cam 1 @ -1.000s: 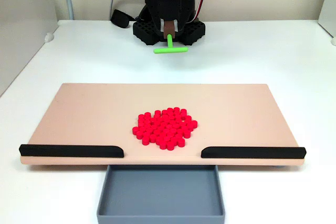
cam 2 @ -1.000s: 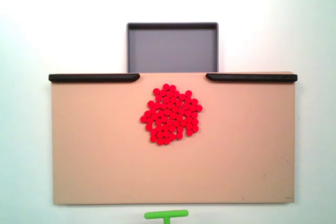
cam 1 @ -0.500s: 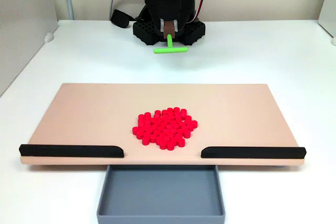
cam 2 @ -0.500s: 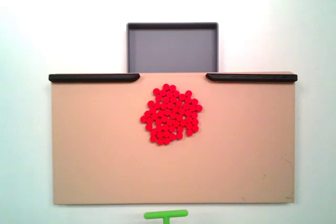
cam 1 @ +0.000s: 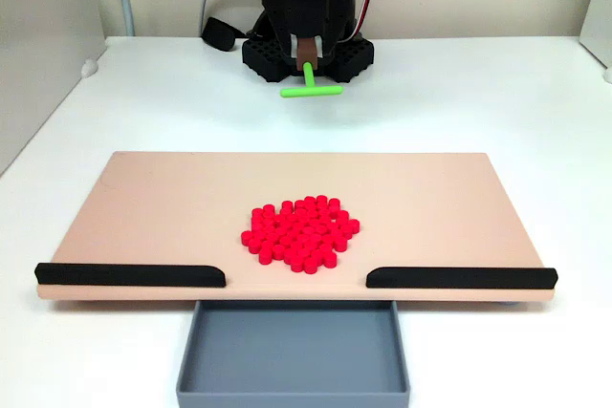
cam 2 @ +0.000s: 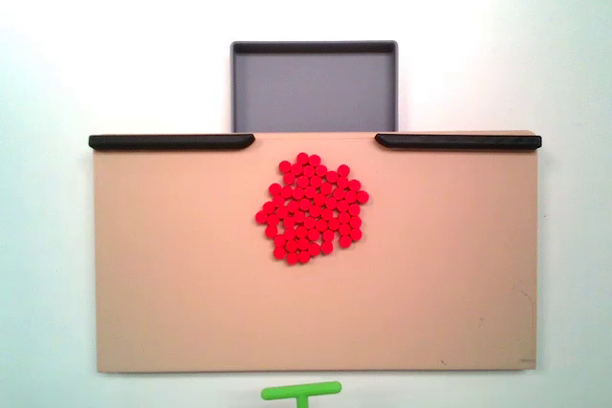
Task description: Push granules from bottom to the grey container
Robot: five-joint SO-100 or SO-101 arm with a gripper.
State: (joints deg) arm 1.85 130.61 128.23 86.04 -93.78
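Note:
The granules [cam 1: 300, 232] form one tight bright red cluster on the tan board [cam 1: 153, 207], just in from the gap between its two black strips; the same cluster of granules [cam 2: 311, 207] shows in both fixed views. The grey container [cam 1: 293, 351] lies below that gap against the board's edge, and the grey container [cam 2: 314, 88] holds nothing. My gripper [cam 1: 308, 53] hangs over the black arm base beyond the board's far edge, shut on the stem of a green T-shaped pusher [cam 1: 311, 91]. The pusher's crossbar [cam 2: 301, 392] lies off the board, apart from the granules.
Two black strips [cam 1: 129, 275] [cam 1: 461, 278] line the board's edge on either side of the gap. The arm base [cam 1: 306, 54] and cables sit at the back of the white table. A grey wall panel [cam 1: 38, 54] stands at the left.

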